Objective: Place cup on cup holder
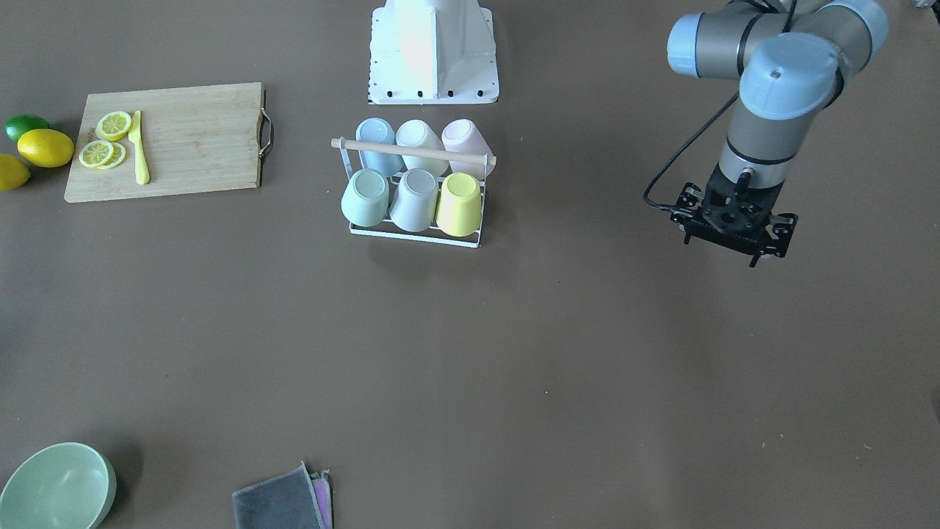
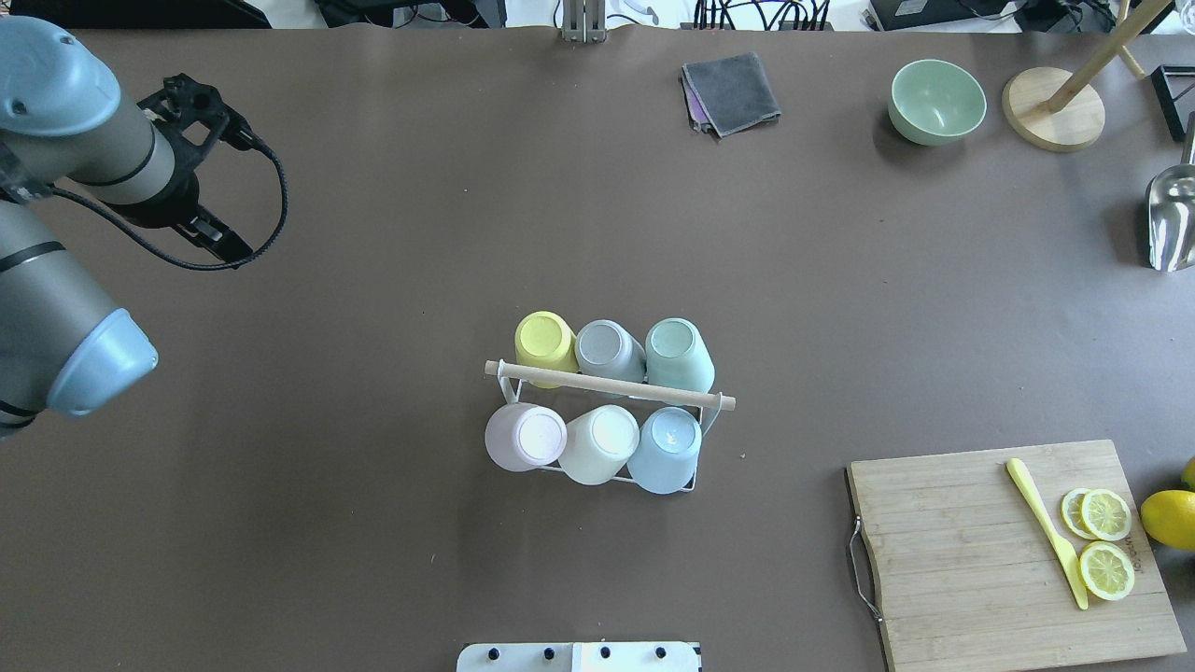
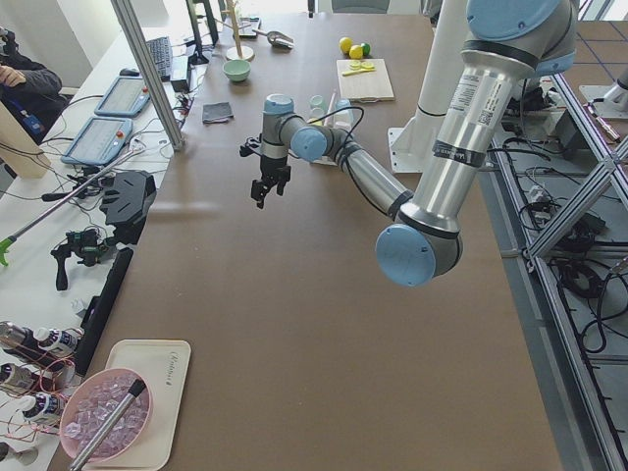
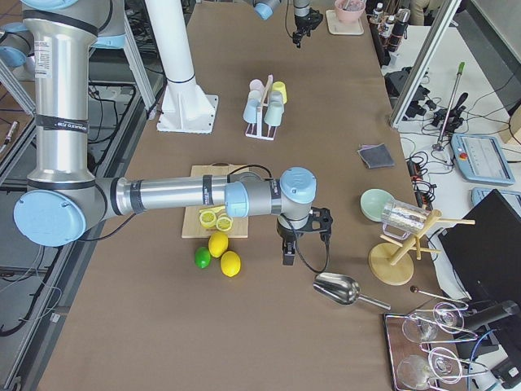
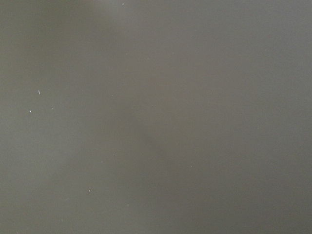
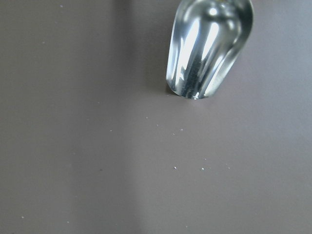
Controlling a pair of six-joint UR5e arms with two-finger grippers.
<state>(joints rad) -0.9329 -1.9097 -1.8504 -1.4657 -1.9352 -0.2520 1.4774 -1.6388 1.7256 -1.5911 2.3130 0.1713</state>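
Looks like this one is basically wrapped up. The cup holder (image 1: 413, 150) sits mid tabletop (image 1: 514, 367), just in front of the robot's base, and all six slots have cups (image 1: 415, 198) upside down on the prongs, three on each side of the wooden rod. I don't see a loose cup anywhere.

The left pincer (image 3: 259, 196) hangs above bare tabletop, well apart from the holder, and there's no cup in it. The fingers themselves are spread open. The right pincer (image 4: 286, 254) is way over on the other end, past the cutting board (image 4: 213, 198) and near a metal scoop (image 4: 338, 287). It's open too.

My guess is we're at the pull-back stage. The next move just calls for parking the arms clear without bumping the rack.
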